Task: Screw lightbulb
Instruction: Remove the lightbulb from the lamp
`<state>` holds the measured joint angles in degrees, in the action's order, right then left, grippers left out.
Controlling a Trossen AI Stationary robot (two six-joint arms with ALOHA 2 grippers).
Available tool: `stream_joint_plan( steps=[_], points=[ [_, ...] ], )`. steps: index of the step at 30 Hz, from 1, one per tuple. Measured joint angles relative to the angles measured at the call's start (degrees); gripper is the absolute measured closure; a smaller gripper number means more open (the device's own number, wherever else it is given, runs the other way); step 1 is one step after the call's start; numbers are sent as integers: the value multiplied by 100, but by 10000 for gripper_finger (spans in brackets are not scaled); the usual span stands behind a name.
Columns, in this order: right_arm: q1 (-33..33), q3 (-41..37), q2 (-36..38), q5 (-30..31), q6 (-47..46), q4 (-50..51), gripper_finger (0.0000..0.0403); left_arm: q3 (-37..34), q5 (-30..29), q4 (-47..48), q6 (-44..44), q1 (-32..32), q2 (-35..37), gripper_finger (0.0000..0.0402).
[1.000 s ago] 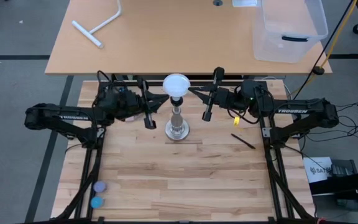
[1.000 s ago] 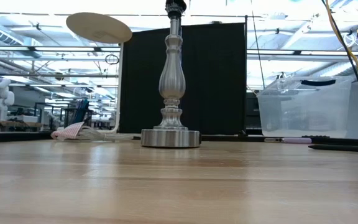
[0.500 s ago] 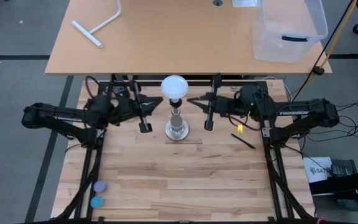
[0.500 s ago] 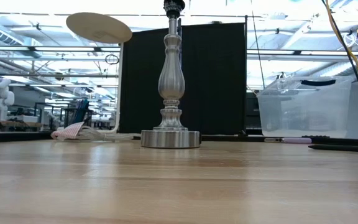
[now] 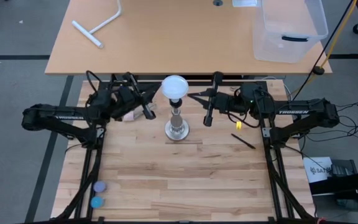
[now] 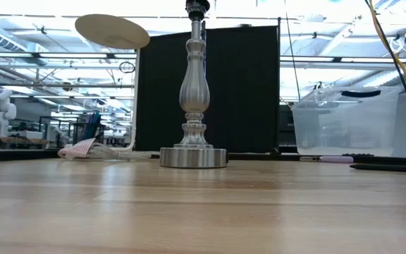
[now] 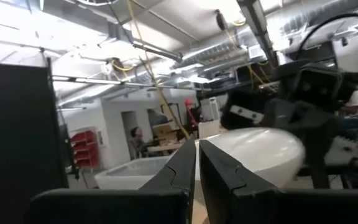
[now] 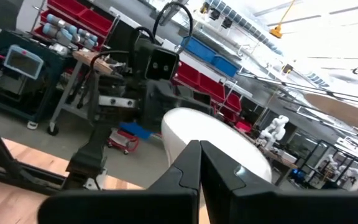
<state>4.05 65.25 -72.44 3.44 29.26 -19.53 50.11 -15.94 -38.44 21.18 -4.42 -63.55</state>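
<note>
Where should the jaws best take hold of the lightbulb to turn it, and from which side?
Probably around the round white globe of the lightbulb, coming in level from either side. It sits upright atop the metal post, so its neck and screw base are down at the socket.

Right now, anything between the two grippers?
Yes: the lightbulb on top of the lamp post sits between the left gripper and right gripper, shown in the high view.

One camera hung above me and looked straight down on the whole table (image 5: pixel 185 180). Another sat at tabletop level, close to the metal post (image 6: pixel 194 92), facing the room. My wrist cameras faced each other, both catching the lightbulb (image 7: pixel 260 152).
</note>
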Motion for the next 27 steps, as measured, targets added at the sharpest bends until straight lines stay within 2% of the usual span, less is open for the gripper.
stream_joint_plan(
  steps=[14, 27],
  points=[
    [346, 0, -79, -28, -107, -248, 403, 0, 279, 183, -281, -9, -13, 376],
    [490, 4, -127, -30, -160, -325, 403, 0, 350, 278, -277, 256, -19, 376]
  ],
)
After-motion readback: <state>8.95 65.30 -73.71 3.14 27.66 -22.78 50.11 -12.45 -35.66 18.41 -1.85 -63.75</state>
